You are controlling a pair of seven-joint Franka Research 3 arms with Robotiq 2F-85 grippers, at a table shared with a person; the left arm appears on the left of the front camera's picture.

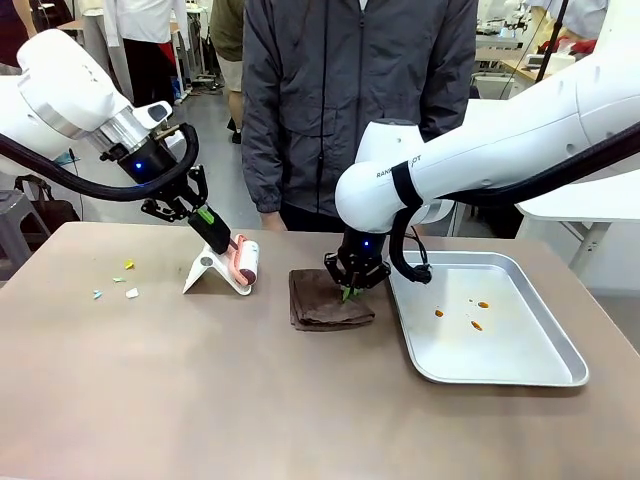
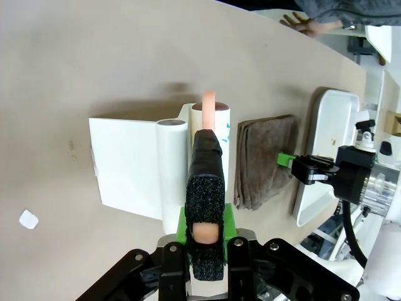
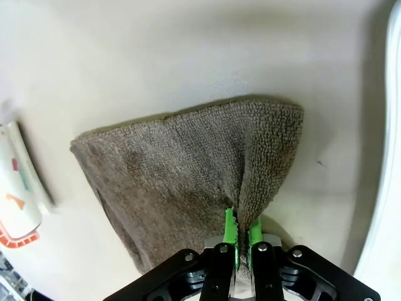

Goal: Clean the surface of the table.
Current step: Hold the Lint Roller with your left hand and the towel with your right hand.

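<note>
Front view: we find the left gripper (image 1: pixel 211 224) clenched on the lint roller (image 1: pixel 246 262) handle. Paper scraps (image 1: pixel 128 265) lie left of it on the tabletop (image 1: pixel 250 400).
Left wrist view: the roller sits against its white stand (image 2: pixel 125 163).
Right wrist view: the right gripper (image 3: pixel 241 231) pinches the brown towel (image 3: pixel 182 163).
We judge grasping done; next, carry the roller to the scraps.

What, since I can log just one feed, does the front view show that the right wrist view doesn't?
Front view adds: the left gripper clamped on the handle of the lint roller, paper scraps toward the left of the table, orange specks in the metal tray, and the person standing at the far side. Right wrist view adds: a close look at the green pads pinching a raised fold at the edge of the brown cloth. Both: the right gripper shut on the brown cloth, which lies on the table.
</note>
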